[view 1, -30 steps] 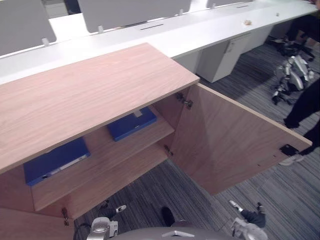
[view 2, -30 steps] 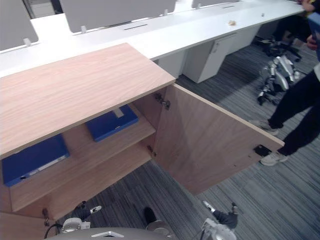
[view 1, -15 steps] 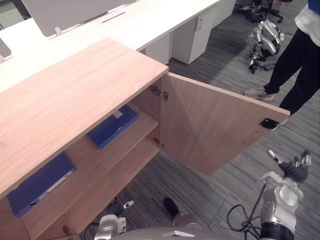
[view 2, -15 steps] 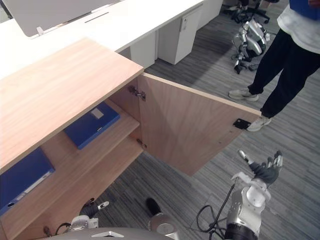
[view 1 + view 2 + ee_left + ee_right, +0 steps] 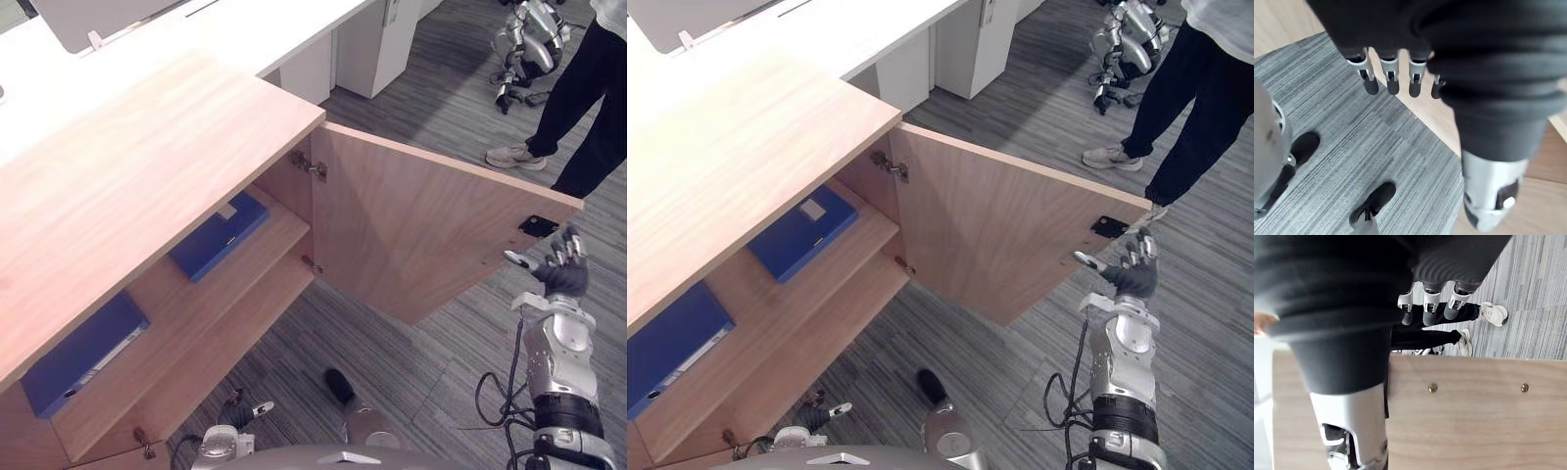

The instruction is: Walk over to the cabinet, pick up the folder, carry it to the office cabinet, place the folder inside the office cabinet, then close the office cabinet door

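Right hand (image 5: 560, 276) — fingers spread — by the door (image 5: 421, 235) edge, well apart from the shelved folder (image 5: 220, 235).

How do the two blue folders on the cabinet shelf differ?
The folder near the hinge looks thinner and bears a small white square on its cover; the folder at the left end looks thicker, with a white strip along its spine. Both are blue and lie flat on the same shelf.

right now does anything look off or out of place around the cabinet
Nothing spilled or damaged. The cabinet door hangs wide open, with the right hand open by its free edge. Two blue folders lie flat on the shelf. A person stands just past the door. Left hand hangs open.
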Available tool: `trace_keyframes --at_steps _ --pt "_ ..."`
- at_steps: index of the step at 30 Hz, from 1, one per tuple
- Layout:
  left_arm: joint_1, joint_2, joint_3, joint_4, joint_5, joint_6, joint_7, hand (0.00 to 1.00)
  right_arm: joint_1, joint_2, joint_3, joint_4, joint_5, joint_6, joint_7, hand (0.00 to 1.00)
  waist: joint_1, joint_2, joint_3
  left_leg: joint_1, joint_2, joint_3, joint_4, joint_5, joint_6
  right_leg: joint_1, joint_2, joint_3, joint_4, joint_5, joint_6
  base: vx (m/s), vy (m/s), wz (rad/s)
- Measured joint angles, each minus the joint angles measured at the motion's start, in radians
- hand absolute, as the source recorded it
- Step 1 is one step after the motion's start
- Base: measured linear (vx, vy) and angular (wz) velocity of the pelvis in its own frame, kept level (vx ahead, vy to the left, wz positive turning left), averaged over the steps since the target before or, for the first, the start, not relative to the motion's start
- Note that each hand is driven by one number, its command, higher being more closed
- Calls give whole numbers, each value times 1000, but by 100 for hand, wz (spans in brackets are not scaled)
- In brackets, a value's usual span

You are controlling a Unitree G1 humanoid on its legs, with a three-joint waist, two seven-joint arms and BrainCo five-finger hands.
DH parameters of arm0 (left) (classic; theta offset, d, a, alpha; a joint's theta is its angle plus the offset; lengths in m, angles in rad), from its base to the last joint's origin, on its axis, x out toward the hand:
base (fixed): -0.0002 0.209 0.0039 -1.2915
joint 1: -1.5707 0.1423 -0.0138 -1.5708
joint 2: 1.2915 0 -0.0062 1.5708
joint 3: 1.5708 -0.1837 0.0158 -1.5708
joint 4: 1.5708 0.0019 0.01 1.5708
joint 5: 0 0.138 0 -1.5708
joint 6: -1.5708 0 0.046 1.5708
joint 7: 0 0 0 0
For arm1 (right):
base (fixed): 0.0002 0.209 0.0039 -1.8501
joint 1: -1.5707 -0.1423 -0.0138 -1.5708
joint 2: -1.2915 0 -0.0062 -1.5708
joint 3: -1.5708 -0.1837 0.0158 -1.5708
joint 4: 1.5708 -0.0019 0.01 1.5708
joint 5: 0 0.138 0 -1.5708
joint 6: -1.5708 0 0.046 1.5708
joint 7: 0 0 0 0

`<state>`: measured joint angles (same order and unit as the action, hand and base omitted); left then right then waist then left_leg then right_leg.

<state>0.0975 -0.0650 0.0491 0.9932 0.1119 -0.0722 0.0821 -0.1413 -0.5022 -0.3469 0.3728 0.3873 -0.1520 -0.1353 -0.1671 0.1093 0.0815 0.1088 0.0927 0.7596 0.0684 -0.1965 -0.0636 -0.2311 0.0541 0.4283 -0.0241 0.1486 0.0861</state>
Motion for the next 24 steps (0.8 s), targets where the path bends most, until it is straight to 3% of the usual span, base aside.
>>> trace_keyframes --at_steps 8,16,24 --pt "5 33 -62 0 23 -17 -1 0 -42 -62 67 78 -1 2 16 0 0 2 2 -3 0 -31 4 1 -2 21 -18 -33 -23 1 -3 -19 -68 12" --pt "5 77 -83 4 50 -17 0 0 -42 -63 93 67 -1 2 -13 0 -19 2 2 -23 3 -61 9 1 -2 25 -23 -56 -51 17 -4 -15 -79 7" --pt "-16 105 -91 43 93 -16 5 0 163 71 121 -254 -111 -2 -26 0 -45 -11 11 -18 12 -80 26 2 -1 25 -22 -94 -63 11 -12 -62 -101 -8"
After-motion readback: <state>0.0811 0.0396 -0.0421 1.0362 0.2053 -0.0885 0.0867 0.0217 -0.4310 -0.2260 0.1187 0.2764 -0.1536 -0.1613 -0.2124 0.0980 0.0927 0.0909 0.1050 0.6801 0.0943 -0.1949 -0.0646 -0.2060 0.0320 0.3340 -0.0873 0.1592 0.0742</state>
